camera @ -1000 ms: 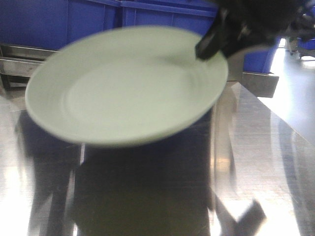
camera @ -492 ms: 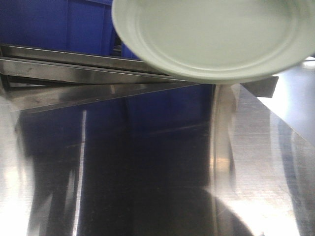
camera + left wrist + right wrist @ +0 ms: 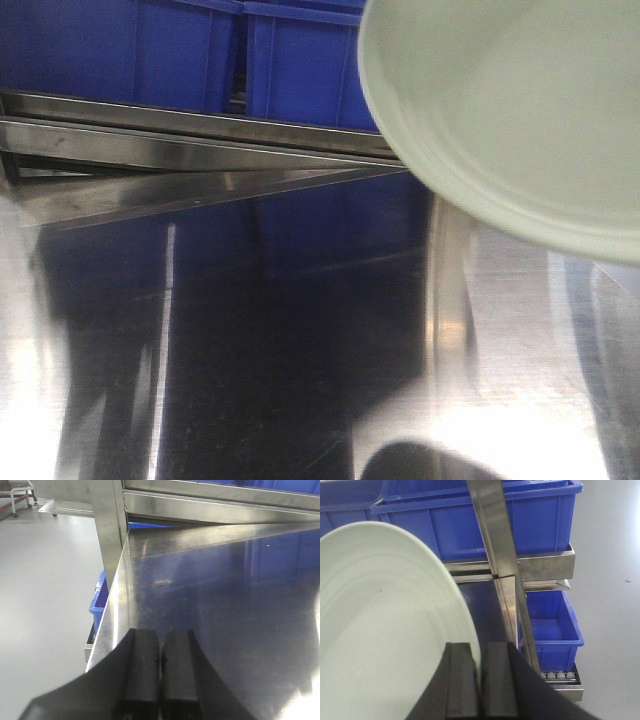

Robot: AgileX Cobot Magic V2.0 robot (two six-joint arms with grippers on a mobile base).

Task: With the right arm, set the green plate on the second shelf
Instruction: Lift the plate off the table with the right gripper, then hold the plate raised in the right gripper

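Observation:
The pale green plate hangs in the air at the upper right of the front view, tilted, above the steel shelf surface. In the right wrist view the green plate fills the left side, and my right gripper is shut on its rim, one finger on each face. My left gripper is shut with nothing between its fingers, low over the steel surface near its left edge. Neither gripper itself shows in the front view.
Blue plastic bins stand behind a steel rail at the back. A steel upright post runs just right of the plate, with blue bins on lower levels. A steel post and grey floor lie left of the left gripper.
The plate has risen and moved to the right, from the middle of the front view to its upper right corner, and now tilts more steeply. The black gripper seen two seconds ago has left that view.

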